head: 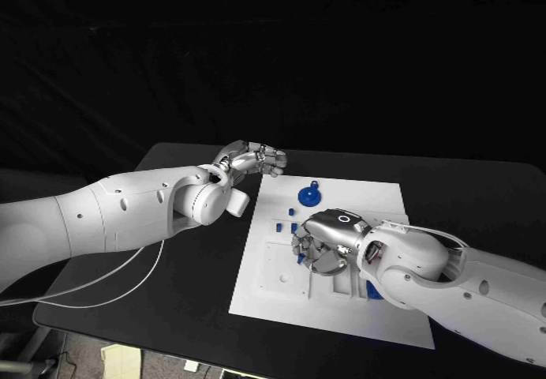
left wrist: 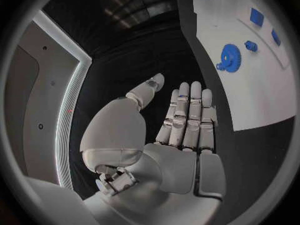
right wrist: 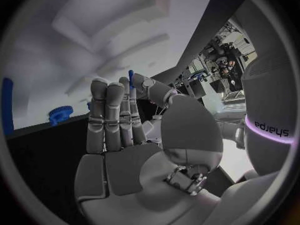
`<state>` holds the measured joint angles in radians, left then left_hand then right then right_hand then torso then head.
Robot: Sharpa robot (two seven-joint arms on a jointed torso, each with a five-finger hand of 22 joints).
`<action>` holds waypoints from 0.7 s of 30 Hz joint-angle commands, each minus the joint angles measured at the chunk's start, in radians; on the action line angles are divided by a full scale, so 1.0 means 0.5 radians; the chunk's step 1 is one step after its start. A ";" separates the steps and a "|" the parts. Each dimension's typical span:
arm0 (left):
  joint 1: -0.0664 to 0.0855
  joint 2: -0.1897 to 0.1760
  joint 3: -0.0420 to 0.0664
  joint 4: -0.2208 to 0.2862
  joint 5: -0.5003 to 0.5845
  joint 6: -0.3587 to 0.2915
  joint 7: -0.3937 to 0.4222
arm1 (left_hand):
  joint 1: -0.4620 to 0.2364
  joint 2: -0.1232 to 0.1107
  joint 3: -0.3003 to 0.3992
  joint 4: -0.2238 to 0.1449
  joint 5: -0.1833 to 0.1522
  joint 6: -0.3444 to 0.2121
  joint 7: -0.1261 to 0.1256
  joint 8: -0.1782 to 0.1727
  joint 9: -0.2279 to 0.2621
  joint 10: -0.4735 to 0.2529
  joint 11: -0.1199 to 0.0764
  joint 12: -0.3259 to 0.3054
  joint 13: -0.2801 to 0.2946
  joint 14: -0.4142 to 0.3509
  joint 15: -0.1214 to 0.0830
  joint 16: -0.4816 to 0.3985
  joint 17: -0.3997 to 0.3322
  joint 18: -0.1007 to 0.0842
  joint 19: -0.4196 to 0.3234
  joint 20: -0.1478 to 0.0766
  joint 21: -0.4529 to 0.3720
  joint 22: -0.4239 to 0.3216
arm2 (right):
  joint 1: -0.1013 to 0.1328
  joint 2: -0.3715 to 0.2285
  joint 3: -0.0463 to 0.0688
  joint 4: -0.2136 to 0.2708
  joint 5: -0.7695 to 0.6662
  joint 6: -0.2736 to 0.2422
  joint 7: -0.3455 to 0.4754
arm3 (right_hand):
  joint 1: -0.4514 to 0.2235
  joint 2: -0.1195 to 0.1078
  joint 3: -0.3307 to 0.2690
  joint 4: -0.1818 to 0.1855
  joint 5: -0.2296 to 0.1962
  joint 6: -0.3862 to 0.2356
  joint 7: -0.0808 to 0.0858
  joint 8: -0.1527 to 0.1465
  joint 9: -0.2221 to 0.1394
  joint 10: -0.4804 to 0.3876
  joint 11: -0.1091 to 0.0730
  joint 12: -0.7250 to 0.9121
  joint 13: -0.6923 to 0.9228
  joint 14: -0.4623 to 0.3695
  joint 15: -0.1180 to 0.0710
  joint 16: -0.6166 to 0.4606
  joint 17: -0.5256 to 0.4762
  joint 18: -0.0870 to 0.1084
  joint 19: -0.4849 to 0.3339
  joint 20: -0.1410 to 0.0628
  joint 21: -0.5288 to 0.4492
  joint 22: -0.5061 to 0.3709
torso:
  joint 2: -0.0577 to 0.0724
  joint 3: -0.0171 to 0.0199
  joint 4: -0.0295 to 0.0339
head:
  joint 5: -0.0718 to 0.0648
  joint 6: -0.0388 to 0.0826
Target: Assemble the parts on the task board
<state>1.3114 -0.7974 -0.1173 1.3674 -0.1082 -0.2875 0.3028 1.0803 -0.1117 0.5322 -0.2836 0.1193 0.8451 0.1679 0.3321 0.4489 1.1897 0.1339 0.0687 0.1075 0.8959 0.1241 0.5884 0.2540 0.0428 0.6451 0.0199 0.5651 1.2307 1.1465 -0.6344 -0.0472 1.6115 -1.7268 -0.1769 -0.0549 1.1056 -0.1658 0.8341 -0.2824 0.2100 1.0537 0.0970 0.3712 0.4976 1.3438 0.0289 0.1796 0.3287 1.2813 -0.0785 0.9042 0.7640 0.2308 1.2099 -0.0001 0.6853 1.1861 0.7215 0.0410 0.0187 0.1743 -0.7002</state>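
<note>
The left hand (head: pixel 252 160) is off the far left corner of the white task board (head: pixel 370 316), flat and holding nothing, while the right hand (head: pixel 327 237) pinches a small blue part (right wrist: pixel 131 78) over the board's middle, near the blue gear (head: pixel 309 194) by the far edge.

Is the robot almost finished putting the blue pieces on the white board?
Not yet, it seems. The blue gear still lies loose on the task board, with small blue parts nearby. The right hand is down over the board's middle, working there. The left hand waits empty beside the board.
</note>
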 commanded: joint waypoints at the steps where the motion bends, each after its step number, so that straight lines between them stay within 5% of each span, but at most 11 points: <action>1: 0.002 0.003 0.002 0.002 0.009 0.009 0.027 | -0.004 -0.004 -0.010 -0.001 0.010 -0.014 0.006 0.003 -0.003 -0.017 -0.002 -0.002 -0.002 -0.003 0.004 -0.008 0.004 0.018 -0.007 0.011 -0.009 0.003 | -0.003 0.000 -0.001 0.000 -0.065 0.033 -0.009 | 0.003 0.013 -0.003 -0.012 -0.004 0.006 0.003 0.007 0.002 0.014 -0.003 -0.012 -0.002 -0.006 -0.005 0.004 0.001 0.062 0.011 -0.009 0.007 0.002 | -0.001 -0.0002 0.000 | 0.005 -0.003; 15: 0.002 0.000 0.002 0.003 0.009 0.014 0.024 | -0.005 -0.003 -0.011 0.000 0.010 -0.016 0.007 0.003 -0.004 -0.019 -0.001 -0.002 -0.003 -0.004 0.005 -0.011 0.007 0.018 -0.007 0.012 -0.011 0.004 | -0.005 0.006 -0.006 -0.016 -0.135 0.027 -0.032 | 0.006 0.011 -0.002 -0.012 -0.003 0.007 0.003 0.007 0.005 0.016 -0.003 -0.013 0.001 -0.004 -0.005 0.005 0.002 0.062 0.012 -0.010 0.009 0.005 | 0.000 -0.0006 0.000 | 0.006 -0.009; 21: 0.002 0.000 0.002 0.003 0.008 0.016 0.017 | -0.006 -0.004 -0.011 0.000 0.009 -0.016 0.007 0.003 -0.004 -0.019 -0.001 -0.002 -0.003 -0.004 0.005 -0.012 0.009 0.018 -0.007 0.012 -0.011 0.005 | -0.005 0.005 -0.034 -0.020 -0.142 0.055 -0.035 | 0.006 0.009 -0.002 -0.012 -0.004 0.008 0.002 0.008 0.007 0.018 -0.004 -0.014 0.003 -0.003 -0.006 0.007 0.002 0.062 0.013 -0.010 0.010 0.007 | -0.001 -0.0013 -0.001 | 0.012 -0.010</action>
<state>1.3114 -0.7985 -0.1173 1.3675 -0.1079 -0.2869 0.3024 1.0803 -0.1117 0.5322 -0.2836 0.1193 0.8415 0.1714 0.3321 0.4481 1.1897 0.1339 0.0687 0.1076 0.8959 0.1241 0.5885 0.2569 0.0383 0.6451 0.0198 0.5651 1.2322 1.1484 -0.6318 -0.0590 1.6041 -1.7748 -0.1754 -0.0660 1.1056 -0.1660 0.8331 -0.2834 0.2092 1.0525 0.0990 0.3682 0.5023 1.3475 0.0249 0.1763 0.3290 1.2832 -0.0766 0.9062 0.7641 0.2308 1.2146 -0.0018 0.6851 1.1889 0.7211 0.0405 0.0184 0.1789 -0.7051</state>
